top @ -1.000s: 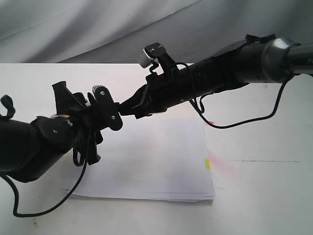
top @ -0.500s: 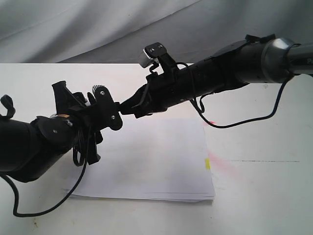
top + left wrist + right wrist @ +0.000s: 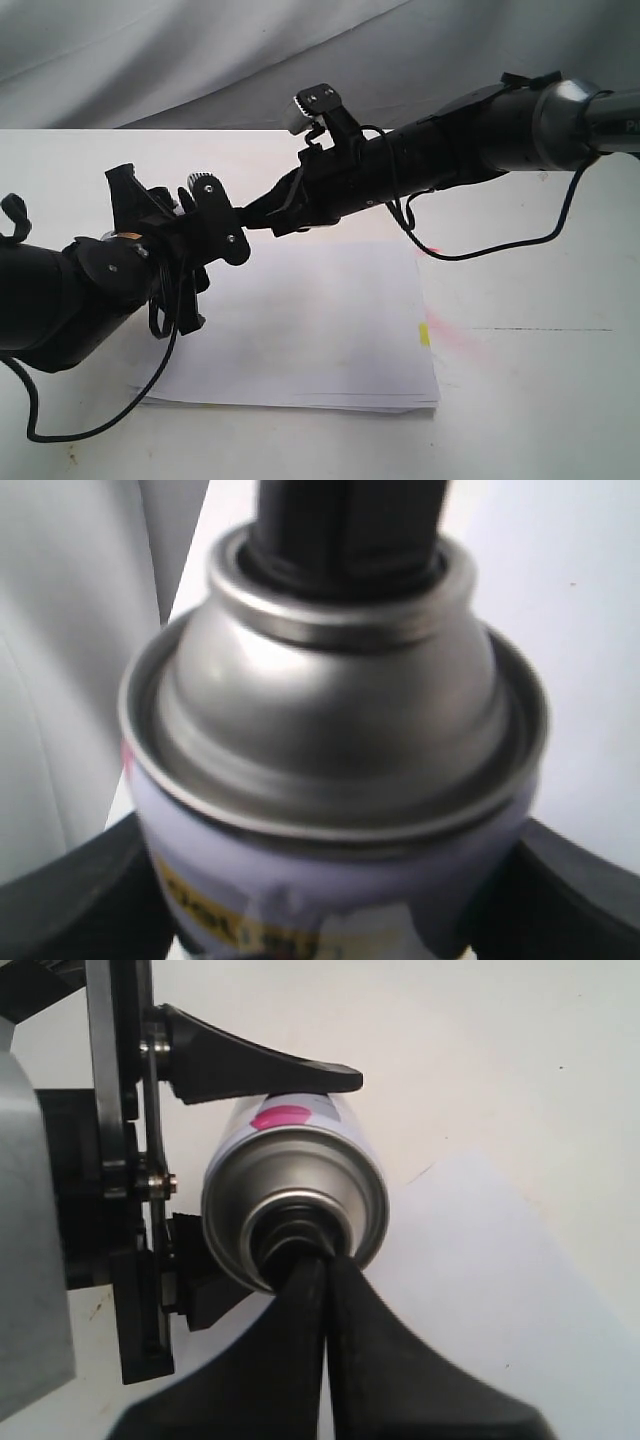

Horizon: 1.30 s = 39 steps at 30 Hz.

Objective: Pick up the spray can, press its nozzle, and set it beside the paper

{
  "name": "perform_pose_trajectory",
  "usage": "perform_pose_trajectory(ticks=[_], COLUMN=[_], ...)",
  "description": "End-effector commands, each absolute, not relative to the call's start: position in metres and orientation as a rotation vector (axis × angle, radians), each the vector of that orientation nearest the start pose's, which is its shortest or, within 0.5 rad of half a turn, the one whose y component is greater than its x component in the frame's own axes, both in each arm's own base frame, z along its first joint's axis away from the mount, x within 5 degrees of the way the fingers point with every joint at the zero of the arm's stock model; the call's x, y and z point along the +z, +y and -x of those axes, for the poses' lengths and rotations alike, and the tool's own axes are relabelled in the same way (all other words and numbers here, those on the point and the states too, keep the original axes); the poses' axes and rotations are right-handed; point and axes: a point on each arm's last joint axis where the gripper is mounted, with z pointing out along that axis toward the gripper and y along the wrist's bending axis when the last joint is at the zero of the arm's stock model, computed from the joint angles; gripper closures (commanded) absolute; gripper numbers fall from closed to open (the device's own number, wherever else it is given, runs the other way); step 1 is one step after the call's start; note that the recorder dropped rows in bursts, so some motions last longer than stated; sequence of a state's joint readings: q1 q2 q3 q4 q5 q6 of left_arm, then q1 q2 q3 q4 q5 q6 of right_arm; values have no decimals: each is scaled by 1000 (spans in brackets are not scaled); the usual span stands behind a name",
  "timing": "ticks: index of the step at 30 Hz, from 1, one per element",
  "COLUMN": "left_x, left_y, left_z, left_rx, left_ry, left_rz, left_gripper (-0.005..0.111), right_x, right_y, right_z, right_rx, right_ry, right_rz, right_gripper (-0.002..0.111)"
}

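Note:
My left gripper [image 3: 215, 228] is shut on the spray can [image 3: 330, 710] and holds it above the paper [image 3: 320, 320], its fingers [image 3: 80, 900] clamped on both sides of the white label. In the exterior view the arms hide the can. The can's silver dome [image 3: 295, 1195] faces my right gripper [image 3: 325, 1260], which is shut. Its joined fingertips rest on the black nozzle [image 3: 345, 530] and cover most of it. The paper has a small yellow mark [image 3: 424, 335] on its right edge.
The white table [image 3: 530, 400] reaches to a grey cloth backdrop [image 3: 200, 60]. A pink stain [image 3: 450, 335] lies on the table next to the paper's right edge. Black cables hang from both arms, one [image 3: 480, 250] looping over the paper's far right corner.
The right arm has edged toward the can. The left arm and the can have stayed almost still.

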State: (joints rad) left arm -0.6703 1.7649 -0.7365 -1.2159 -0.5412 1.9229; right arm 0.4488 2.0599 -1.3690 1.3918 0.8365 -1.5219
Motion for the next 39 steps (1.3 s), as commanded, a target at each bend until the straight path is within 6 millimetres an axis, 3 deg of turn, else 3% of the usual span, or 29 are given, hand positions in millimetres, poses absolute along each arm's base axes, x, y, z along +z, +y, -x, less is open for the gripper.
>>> perform_pose_trajectory(ticks=[1,14,18,24,28,35,39], left_x=[158,158,159,161,161,161,162], left_y=[-168,-168,-168,-167,-166,-166,-164], left_z=[-278,-278,-277,-278,-278,-277,-278], left_rx=[633,633,631,638,633,632,624], left_ry=[1812,1812,1812,1810,1826,1835,1856], left_rz=[-1298,-1298,-1294,-1276,-1257,-1247,-1183], left_gripper=[107,107,107,107,107,107,107], right_x=[188,187,207,252,256,241,251], right_y=[251,251,234,190,171,166,164], right_z=[-357,-359,-364,-362,-353,-342,-336], right_rx=[1097,1077,1027,893,870,865,853], right_ry=[1979,1981,1948,1937,1960,2018,1994], right_rz=[1095,1091,1080,1060,1016,1008,1008], right_gripper=[108,108,108,108,108,108,108])
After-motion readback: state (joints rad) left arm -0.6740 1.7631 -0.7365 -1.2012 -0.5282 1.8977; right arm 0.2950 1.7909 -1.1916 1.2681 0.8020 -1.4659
